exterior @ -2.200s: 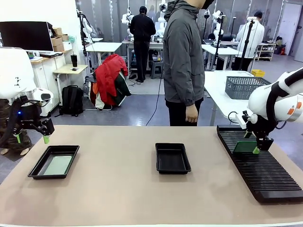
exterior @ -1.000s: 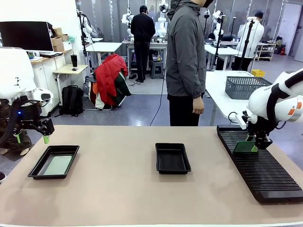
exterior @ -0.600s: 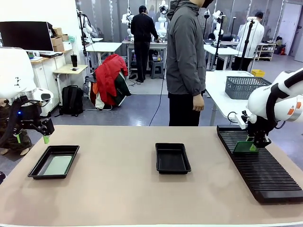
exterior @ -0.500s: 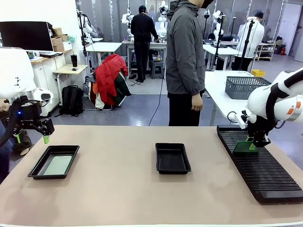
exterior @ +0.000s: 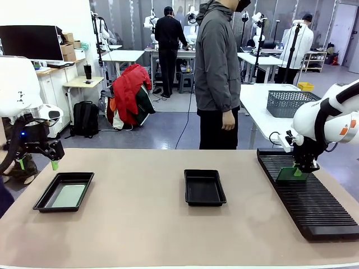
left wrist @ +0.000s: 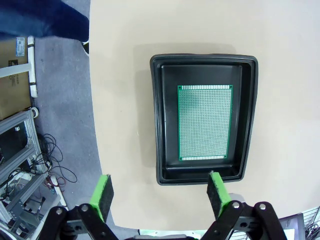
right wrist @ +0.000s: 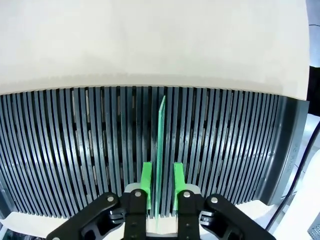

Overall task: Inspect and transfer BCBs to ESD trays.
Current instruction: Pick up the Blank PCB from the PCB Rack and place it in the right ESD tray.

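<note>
— Right pincer (right wrist: 162, 167)?
— Narrowed astride the board (right wrist: 161, 120), slim gaps either side, not gripping.
— Board's lie?
— On edge in the rack (right wrist: 75, 140), running straight ahead between the pads; right arm nearest.

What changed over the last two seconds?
The right gripper shifted slightly to its left, settling astride the upright board in the rack, its jaws narrowing but not visibly clamped yet. The left gripper, open above the left tray with its flat board, and the empty middle tray stayed put.
</note>
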Robot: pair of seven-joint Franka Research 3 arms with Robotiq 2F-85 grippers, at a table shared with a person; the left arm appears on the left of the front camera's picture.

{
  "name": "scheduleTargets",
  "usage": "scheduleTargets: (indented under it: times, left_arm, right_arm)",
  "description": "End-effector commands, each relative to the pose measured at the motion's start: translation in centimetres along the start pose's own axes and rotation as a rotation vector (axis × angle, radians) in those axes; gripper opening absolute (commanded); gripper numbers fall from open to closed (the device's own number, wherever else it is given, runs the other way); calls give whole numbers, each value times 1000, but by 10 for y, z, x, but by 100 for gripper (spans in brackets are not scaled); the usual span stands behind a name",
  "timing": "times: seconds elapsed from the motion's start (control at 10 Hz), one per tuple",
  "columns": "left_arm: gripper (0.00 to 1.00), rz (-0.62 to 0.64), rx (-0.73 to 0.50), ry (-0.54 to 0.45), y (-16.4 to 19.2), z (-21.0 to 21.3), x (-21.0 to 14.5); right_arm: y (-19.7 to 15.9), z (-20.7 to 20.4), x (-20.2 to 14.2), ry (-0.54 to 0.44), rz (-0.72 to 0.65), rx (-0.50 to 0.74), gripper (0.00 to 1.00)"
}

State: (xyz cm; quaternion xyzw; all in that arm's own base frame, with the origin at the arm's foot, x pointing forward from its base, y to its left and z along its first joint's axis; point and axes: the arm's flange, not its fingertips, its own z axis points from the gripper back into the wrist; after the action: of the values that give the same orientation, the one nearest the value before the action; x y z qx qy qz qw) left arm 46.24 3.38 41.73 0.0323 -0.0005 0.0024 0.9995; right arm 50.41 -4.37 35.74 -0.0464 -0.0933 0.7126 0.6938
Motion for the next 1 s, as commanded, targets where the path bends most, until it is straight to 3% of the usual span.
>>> scheduleTargets:
  times: [0.0, 0.3, 0.4, 0.5, 0.6, 0.7, 0.9]
  left_arm:
    - [100, 3, 0, 1, 1, -1, 0]
    - [100, 3, 0, 1, 1, -1, 0]
    - [100, 3, 0, 1, 1, -1, 0]
    - [100, 3, 0, 1, 1, -1, 0]
    - [100, 3, 0, 1, 1, -1, 0]
    - [100, 3, 0, 1, 1, -1, 0]
    - [100, 3, 0, 1, 1, -1, 0]
  right_arm:
    - [-4, -2, -2, 9, -8, 20, 17]
    - [-4, -1, -3, 13, -12, 34, 6]
    - [-4, -1, -3, 17, -13, 35, 11]
    - [-5, 1, -3, 20, -15, 34, 0]
    - [-6, 2, -2, 19, -15, 34, 5]
    - [-7, 5, -2, 21, -15, 38, 0]
    - [-9, 24, -3, 17, -13, 34, 0]
